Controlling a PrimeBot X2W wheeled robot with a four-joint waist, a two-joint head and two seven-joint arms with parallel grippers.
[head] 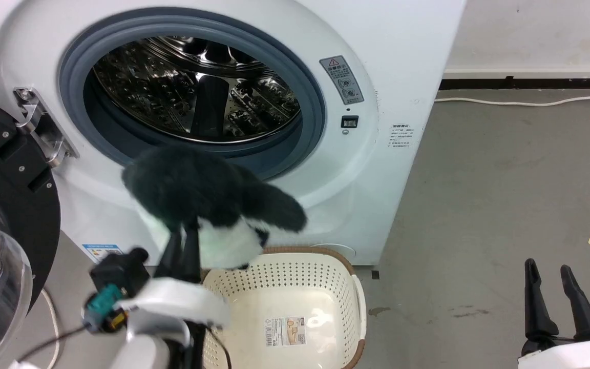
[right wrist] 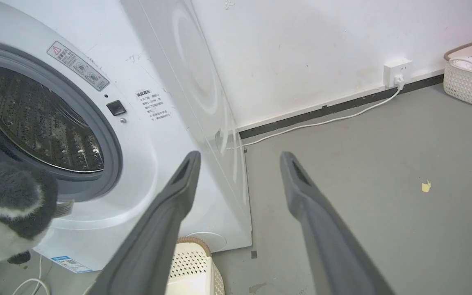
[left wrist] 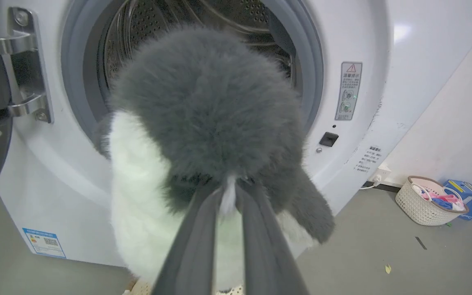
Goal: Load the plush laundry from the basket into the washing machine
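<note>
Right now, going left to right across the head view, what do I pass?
Open washer door → penguin toy, held by the left gripper with jaws shut on it → warning sticker → right gripper, jaws apart.

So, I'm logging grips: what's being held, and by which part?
The left gripper holds the penguin by a tuft of fur where its dark and white parts meet. The right gripper is open and holds nothing.
</note>
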